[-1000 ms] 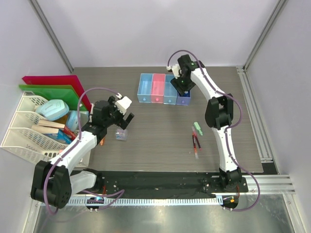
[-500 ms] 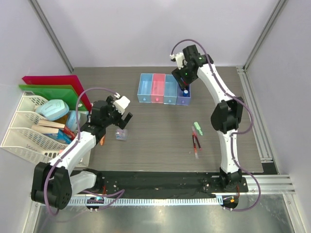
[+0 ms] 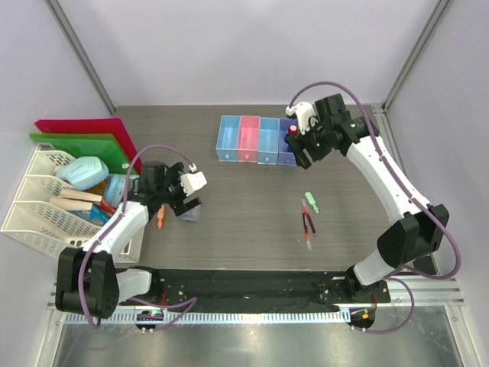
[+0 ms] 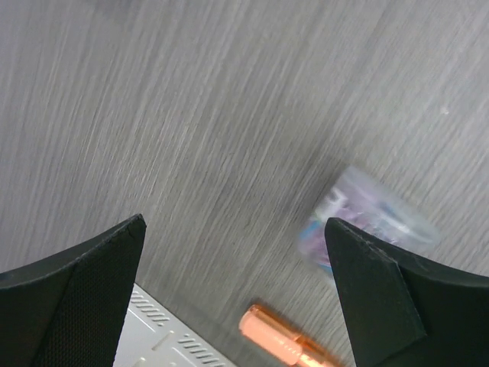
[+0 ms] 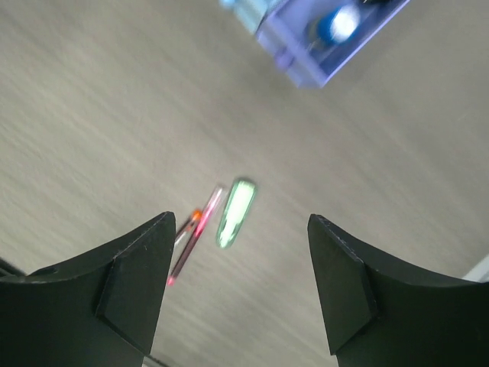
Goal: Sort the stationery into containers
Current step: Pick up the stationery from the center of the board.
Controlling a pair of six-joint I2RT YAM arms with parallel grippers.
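Red-and-black pens (image 3: pixel 307 223), orange marker (image 3: pixel 161 220): loose, unsorted.
Left gripper (image 4: pixel 235 223): jaws wide, empty. The bluish packet (image 4: pixel 369 223) lies off-centre beside one finger, so it is best to centre over it before lowering.
Green highlighter (image 3: pixel 311 202): loose.
Right gripper (image 5: pixel 241 220): jaws apart, empty.
Purple box (image 5: pixel 294 57): holds a blue-capped bottle (image 5: pixel 336 23).

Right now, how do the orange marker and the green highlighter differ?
The orange marker is a round barrel lying on the left, near the left gripper; the green highlighter lies right of centre, beside the pens. Both lie loose on the table, outside the boxes.
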